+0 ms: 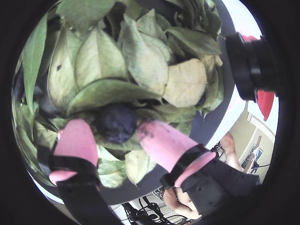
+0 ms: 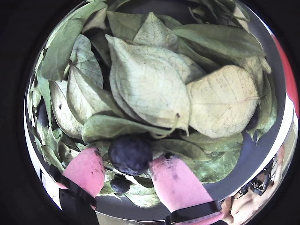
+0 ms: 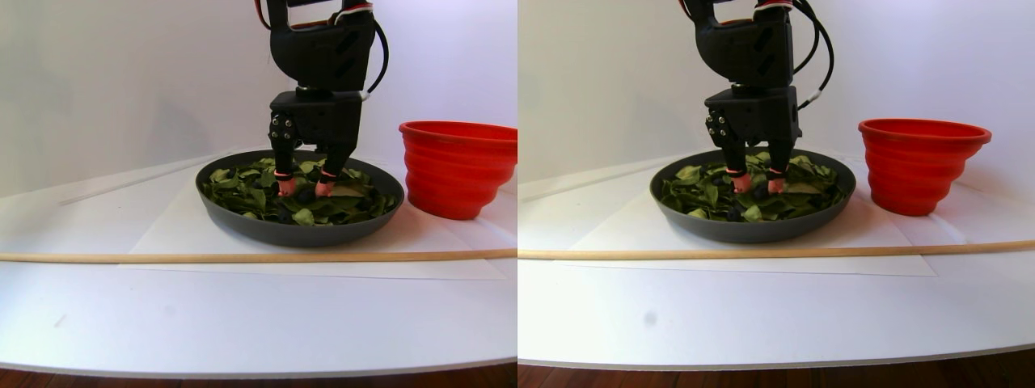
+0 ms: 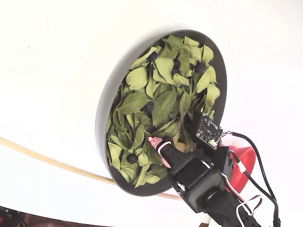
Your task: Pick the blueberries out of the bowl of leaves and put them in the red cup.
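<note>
Down among the leaves [image 2: 150, 89] in the bowl [image 3: 242, 222], the gripper [image 2: 127, 171] hangs with its two pink-tipped fingers [image 1: 75, 140] spread apart, one on each side of a dark blue-black blueberry [image 2: 130, 153]. Both wrist views show that berry lying between the fingertips; the right-hand finger looks to be just against it, while a sliver of leaf shows between the berry and the left-hand finger, so the berry is bracketed rather than pinched. A second, smaller berry [image 2: 120, 183] sits just below the first, half tucked under the leaves. Pale yellow-green leaves lie piled right behind the berry, and darker green ones curl around the bowl's edge. Seen in the stereo pair view, the gripper points down at a slant into the middle of the bowl, its tips at leaf level. Beside the bowl, to its right in that view and near it, the red cup [image 3: 457, 166] stands upright on the white table [image 3: 242, 315]. A thin wooden strip [image 3: 242, 257] runs across the table in front of the bowl.
</note>
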